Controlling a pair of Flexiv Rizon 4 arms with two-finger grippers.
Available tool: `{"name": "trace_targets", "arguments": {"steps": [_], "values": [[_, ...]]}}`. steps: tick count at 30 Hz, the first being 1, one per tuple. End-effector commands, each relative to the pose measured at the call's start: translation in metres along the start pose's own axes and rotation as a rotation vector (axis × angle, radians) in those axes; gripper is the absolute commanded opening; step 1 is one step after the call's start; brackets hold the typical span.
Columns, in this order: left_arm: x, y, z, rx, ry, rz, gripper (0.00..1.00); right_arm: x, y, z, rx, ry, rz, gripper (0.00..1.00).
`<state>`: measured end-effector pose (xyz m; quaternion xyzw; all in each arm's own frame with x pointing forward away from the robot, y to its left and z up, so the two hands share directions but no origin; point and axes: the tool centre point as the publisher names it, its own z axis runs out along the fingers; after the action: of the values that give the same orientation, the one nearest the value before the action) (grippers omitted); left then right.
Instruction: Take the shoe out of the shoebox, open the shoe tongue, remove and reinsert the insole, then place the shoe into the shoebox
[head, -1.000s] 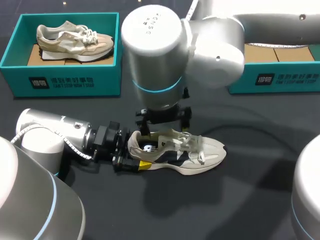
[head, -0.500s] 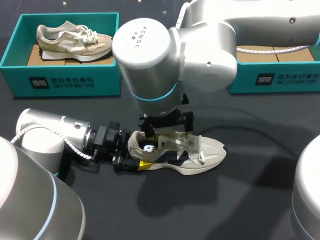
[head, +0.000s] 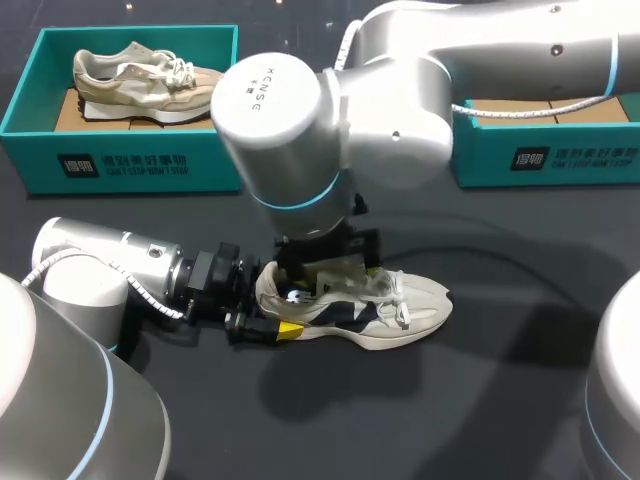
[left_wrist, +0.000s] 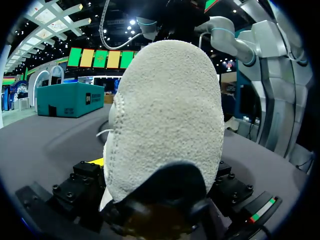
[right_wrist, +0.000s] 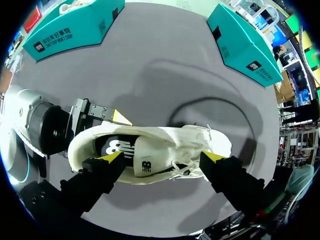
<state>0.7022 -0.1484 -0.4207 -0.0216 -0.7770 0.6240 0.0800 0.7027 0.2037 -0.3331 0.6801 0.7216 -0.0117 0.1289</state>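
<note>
A cream shoe (head: 385, 305) lies on its sole on the dark table, toe to the right. My left gripper (head: 262, 312) has the heel between its fingers from both sides, and the heel (left_wrist: 167, 110) fills the left wrist view. My right gripper (head: 328, 268) hangs just above the shoe's opening, mostly hidden under its wrist. In the right wrist view the right gripper (right_wrist: 162, 159) is open wide along the shoe (right_wrist: 165, 150), one tip by the heel opening, the other by the laces. The dark insole (right_wrist: 117, 147) shows inside, behind the tongue (right_wrist: 150, 162).
A teal shoebox (head: 120, 165) at the back left holds another beige shoe (head: 150, 80). A second teal box (head: 545, 155) stands at the back right. The thin shadow of my right arm's cable (head: 500, 262) curves over the table beyond the shoe's toe.
My right arm's wrist has swung to the left and its gripper has sunk a little closer to the shoe's opening. The left arm and the shoe have stayed put.
</note>
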Motion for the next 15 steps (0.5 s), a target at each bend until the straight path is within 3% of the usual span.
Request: {"name": "trace_targets", "arguments": {"steps": [1,15], "values": [[-0.003,0.001,0.002,-0.001,0.001,-0.001,0.0,0.019,-0.006,0.005,-0.009,-0.1,0.013,1.0],[-0.003,0.001,0.002,-0.001,0.001,-0.001,0.0,0.019,-0.013,0.018,-0.03,-0.165,0.035,1.0]]}}
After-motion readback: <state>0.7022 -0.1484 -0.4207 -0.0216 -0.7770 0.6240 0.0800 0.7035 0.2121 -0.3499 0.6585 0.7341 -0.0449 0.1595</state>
